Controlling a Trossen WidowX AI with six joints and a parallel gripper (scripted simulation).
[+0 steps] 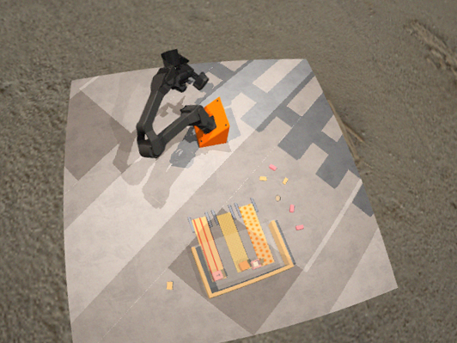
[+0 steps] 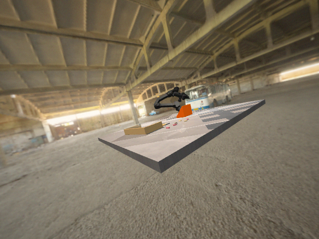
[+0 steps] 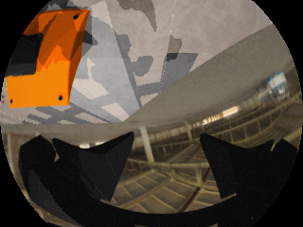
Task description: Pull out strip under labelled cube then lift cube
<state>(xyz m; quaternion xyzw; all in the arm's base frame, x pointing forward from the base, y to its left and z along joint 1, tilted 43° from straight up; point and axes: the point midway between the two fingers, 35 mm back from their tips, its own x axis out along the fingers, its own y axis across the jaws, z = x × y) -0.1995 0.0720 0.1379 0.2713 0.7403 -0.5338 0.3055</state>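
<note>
Fingers apart; strips point(image 1: 231, 243) in tray point(image 1: 246, 282).

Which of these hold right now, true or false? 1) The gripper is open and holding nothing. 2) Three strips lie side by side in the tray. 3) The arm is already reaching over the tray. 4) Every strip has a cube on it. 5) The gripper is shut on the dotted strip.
1) True: the gripper stands wide with nothing between its fingers.
2) True: a red-striped strip, a plain yellow strip and an orange dotted strip lie parallel in the tray.
3) False: the arm is folded up by the orange wedge, far from the tray.
4) True: one small cube sits near each strip's end.
5) False: the strip lies untouched.
</note>
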